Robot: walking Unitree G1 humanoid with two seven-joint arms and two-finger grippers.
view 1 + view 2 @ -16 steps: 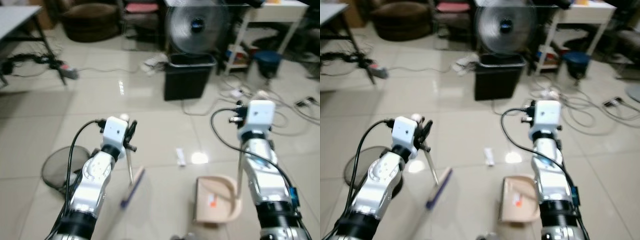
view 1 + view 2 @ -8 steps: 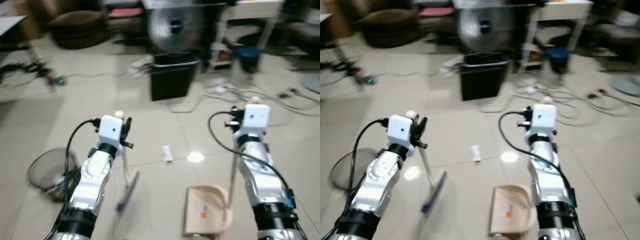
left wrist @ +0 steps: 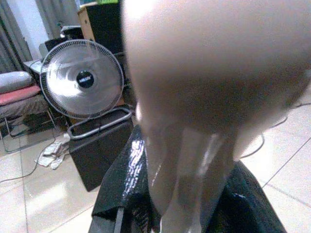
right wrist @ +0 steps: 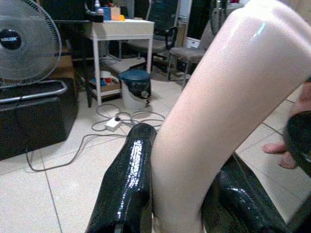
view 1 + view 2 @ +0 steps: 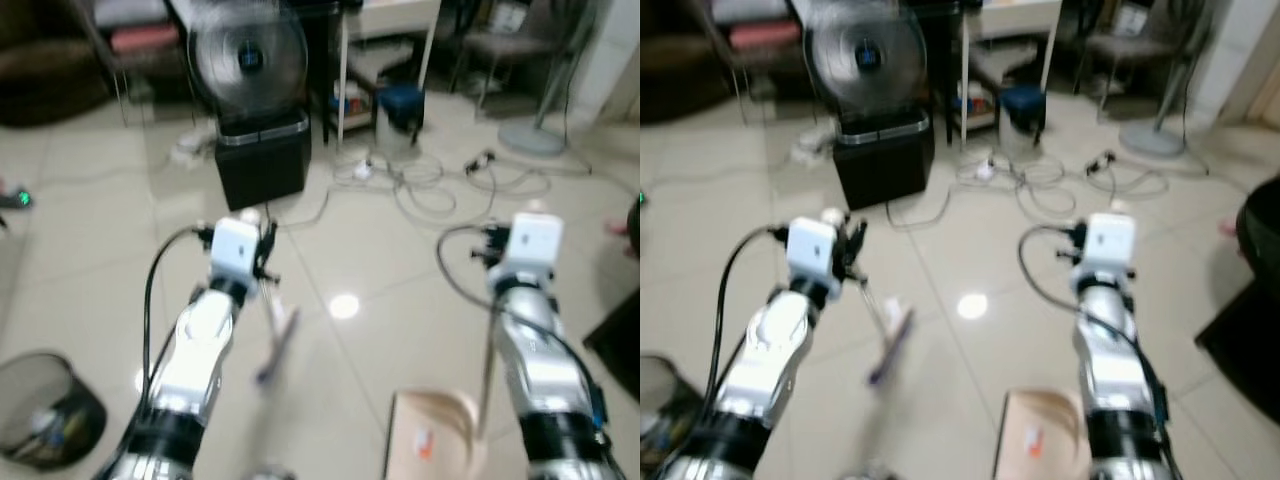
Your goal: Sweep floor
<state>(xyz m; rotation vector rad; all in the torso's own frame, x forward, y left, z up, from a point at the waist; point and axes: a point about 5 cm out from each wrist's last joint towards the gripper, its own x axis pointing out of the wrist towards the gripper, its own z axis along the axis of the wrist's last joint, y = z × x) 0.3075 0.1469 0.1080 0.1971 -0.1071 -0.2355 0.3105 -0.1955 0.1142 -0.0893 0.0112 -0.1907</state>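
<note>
On the tiled floor (image 5: 400,310), the left pincer (image 5: 262,250) holds the broom (image 5: 275,335) by its stick; the right pincer (image 4: 184,194) holds the dustpan (image 5: 432,445) handle.

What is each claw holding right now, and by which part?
Left claw grips the broom by its handle top; right claw grips the dustpan by its upright handle.

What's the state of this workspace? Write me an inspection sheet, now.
Surface: glossy beige tile floor.
Job's things: broom in left gripper; beige dustpan held by its handle in right gripper.
Clutter: mesh wastebasket, blue bucket.
Grippers: both shut on handles.
Cables: loose cords and power strip on floor.
Surroundings: fan above black bin, white table, person's foot.
</note>
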